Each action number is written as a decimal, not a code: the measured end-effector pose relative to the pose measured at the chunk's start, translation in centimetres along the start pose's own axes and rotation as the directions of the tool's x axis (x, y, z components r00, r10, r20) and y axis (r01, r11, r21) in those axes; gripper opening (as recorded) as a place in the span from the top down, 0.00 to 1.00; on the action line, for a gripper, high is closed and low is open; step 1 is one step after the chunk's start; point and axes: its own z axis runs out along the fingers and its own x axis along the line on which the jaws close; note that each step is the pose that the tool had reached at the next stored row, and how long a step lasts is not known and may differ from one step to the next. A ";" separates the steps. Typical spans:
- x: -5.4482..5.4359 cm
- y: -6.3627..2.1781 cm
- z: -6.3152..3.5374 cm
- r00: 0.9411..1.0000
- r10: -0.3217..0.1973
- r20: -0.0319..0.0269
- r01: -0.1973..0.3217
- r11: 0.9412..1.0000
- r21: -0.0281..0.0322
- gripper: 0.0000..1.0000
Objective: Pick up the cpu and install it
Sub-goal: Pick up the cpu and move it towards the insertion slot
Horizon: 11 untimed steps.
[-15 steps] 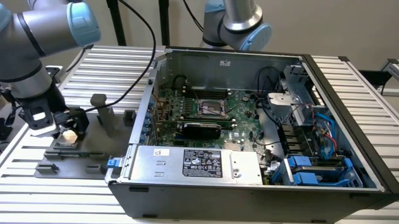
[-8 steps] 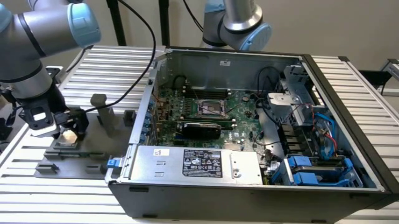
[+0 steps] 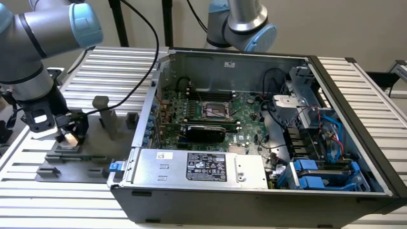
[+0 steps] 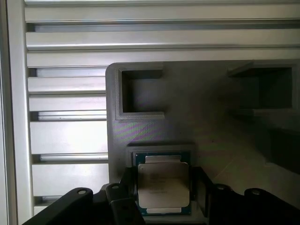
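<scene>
The cpu (image 4: 163,186) lies flat in a shallow pocket of the gray tray (image 4: 201,122). The tray sits on the slatted worktop (image 3: 108,64), beside the open computer case (image 3: 254,193). The claw (image 3: 68,138) is low over the tray. Its fingers (image 4: 125,197) stand apart, one on each side of the cpu. I cannot tell whether they touch its edges.

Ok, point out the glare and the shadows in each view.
Exterior view: even light, table slats bright, case front wall dark. Wrist view: cpu lid gives a pale sheen, holder recesses lie in shadow, faint rainbow tint on the holder near the cpu.
</scene>
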 end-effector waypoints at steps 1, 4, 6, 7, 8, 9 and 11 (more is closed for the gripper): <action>0.0 0.01 0.00 1.000 0.000 0.000 0.000 1.000 0.000 0.38; 0.0 0.02 -0.01 1.000 0.000 0.000 0.000 1.000 0.001 0.45; 0.0 0.02 -0.05 1.000 0.000 0.000 0.000 1.000 0.002 0.45; 0.0 0.02 -0.09 1.000 0.000 0.000 0.000 1.000 0.002 0.45; 0.0 0.02 -0.14 1.000 0.000 -0.001 0.000 1.000 0.002 0.45; 0.0 0.02 -0.18 1.000 0.000 -0.001 0.000 1.000 0.002 0.45; 0.0 0.02 -0.28 1.000 0.000 -0.001 0.000 1.000 0.002 0.45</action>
